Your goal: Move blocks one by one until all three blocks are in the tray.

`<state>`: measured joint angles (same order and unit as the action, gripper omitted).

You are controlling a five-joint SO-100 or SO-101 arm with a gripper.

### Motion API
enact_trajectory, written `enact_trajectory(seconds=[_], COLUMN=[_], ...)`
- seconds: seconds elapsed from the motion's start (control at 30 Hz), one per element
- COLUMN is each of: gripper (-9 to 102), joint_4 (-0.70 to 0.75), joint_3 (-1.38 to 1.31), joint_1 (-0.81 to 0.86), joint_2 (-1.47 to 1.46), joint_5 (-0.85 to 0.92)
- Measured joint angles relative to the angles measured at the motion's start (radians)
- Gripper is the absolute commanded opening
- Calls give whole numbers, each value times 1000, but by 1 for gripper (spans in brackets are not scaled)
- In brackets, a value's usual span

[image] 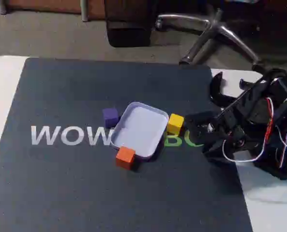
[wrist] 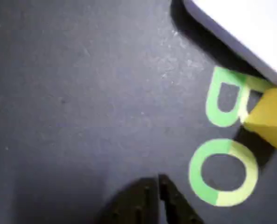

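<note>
We are just starting: the tray [image: 137, 126] is holding no blocks yet. It is sitting near the middle of the dark mat [image: 61, 193] on the table [image: 3, 87]. All three blocks are lying outside it, each touching or just beside its rim. In the fixed view the purple block [image: 111, 116] is on the side toward the table's left edge, the orange block [image: 125, 156] is at the tray's near corner, and the yellow block [image: 175, 123] is on the side toward the right edge.

Our gripper [wrist: 159, 179] is hanging low near the yellow block [wrist: 271, 116], with its tips closed together and gripping nothing.

Next we are likely going for yellow, so we will need to open up and move over it.

The tray's long side is slanting, running from the near left toward the far right corner of the table.
</note>
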<state>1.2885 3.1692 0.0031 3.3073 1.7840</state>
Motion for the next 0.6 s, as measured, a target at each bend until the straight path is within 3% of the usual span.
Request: enact_trajectory(seconds=[0.13,0.6], gripper=[-8,-8], joint_4=[0,0], joint_3=[0,0], joint_1=[71,84], joint_2=[0,0], joint_5=[0,3])
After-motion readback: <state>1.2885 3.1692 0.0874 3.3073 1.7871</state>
